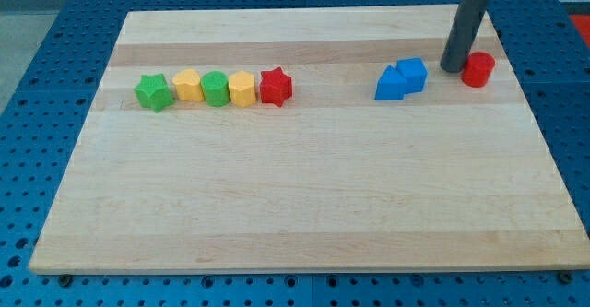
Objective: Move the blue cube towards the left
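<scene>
The blue cube point(412, 73) sits on the wooden board point(304, 196) at the view's upper right. A second blue block point(391, 84), wedge-like in shape, touches its left side. My tip point(453, 68) rests on the board just to the right of the blue cube, with a small gap between them. A red cylinder point(477, 69) stands directly to the right of the tip, touching or nearly touching the rod.
A row of blocks lies at the view's upper left: a green star point(154, 92), a yellow block point(188, 86), a green block point(215, 88), a yellow block point(241, 89) and a red star point(275, 87). The board lies on a blue perforated table point(55, 95).
</scene>
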Tool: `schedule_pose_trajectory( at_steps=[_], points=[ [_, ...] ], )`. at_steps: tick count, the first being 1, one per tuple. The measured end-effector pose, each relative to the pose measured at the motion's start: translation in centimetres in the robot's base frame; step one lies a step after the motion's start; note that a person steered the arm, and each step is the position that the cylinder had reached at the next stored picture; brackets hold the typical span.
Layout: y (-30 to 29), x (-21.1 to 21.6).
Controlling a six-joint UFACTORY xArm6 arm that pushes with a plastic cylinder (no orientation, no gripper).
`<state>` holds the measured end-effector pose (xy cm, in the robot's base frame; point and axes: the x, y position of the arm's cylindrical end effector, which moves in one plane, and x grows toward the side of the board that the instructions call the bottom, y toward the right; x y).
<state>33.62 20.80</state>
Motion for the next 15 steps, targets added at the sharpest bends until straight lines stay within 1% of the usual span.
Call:
schedule_pose_trajectory(
  at_steps=[2, 3, 8, 9, 10, 11, 12, 13, 14, 15],
  points=[
    [-5.5, 0.0],
    [-7.4, 0.0],
    [-14.4, 0.4],
    [-13.4, -0.2],
    [-8.5, -2.0],
    [-6.9, 1.9],
    [-6.9, 2.3],
    [-6.9, 5.5],
    [-6.9, 5.3],
    [-6.9, 4.1]
  ],
)
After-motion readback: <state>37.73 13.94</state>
